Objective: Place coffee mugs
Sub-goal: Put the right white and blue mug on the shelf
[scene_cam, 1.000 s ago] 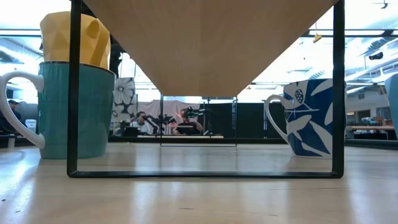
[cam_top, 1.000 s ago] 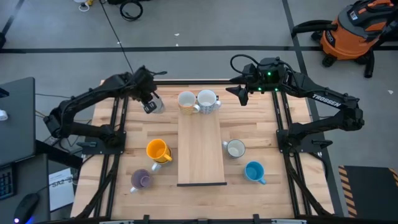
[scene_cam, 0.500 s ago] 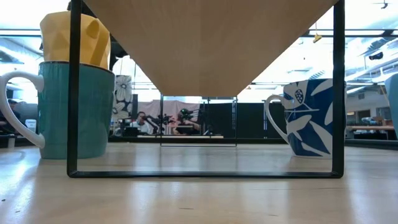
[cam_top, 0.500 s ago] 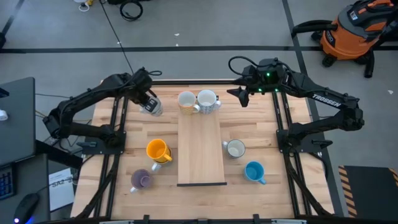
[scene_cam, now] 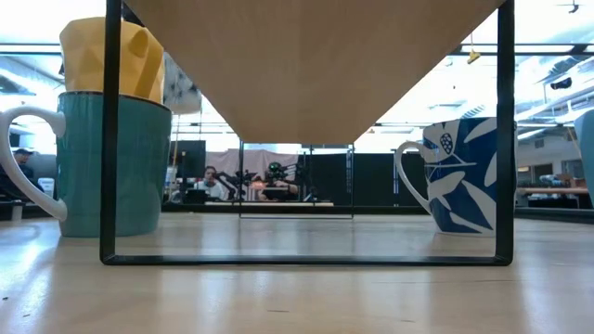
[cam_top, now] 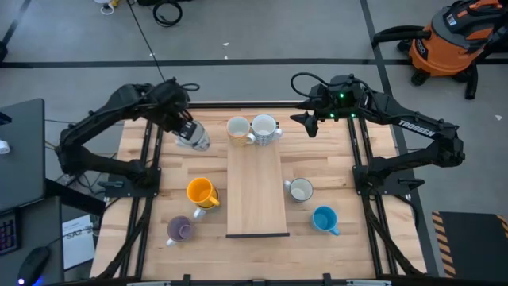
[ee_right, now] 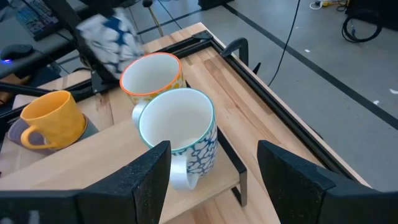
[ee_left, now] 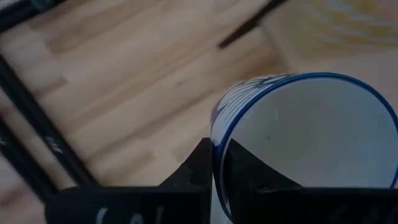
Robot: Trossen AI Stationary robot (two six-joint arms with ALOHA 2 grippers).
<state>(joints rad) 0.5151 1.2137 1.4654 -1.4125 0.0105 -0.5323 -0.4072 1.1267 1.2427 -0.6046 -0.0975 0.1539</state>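
My left gripper (cam_top: pixel 189 132) is shut on a white mug with blue leaf print (cam_top: pixel 196 138), above the table's far left part, beside the wooden riser (cam_top: pixel 257 191). Two mugs stand on the riser's far end: an orange-rimmed one (cam_top: pixel 238 129) and a white one with teal print (cam_top: pixel 264 128). On the table stand a yellow mug (cam_top: pixel 201 192) stacked on a teal one, a purple mug (cam_top: pixel 180 229), a white mug (cam_top: pixel 300 190) and a blue mug (cam_top: pixel 325 219). My right gripper (cam_top: pixel 308 121) hovers open right of the riser's far end, its fingers wide apart (ee_right: pixel 214 186). My left gripper holds the blue-print mug by its rim (ee_left: pixel 215 144). One finger is inside the mug (ee_left: pixel 249 174) and one outside against the wall (ee_left: pixel 200 165). The mug is lifted clear of the table and tilted, its mouth facing the wrist camera.
Black frame rails run along the table's left (cam_top: pixel 147 171) and right (cam_top: pixel 361 159) sides. The riser's near half (cam_top: pixel 257 214) carries nothing. In the low view a teal-walled mug (scene_cam: pixel 111 158) and a leaf-print mug (scene_cam: pixel 459 176) flank the riser's legs.
My left gripper has risen with the blue-print mug, which shows higher in the low view, and has shifted slightly toward the riser. The hold has stayed the same.
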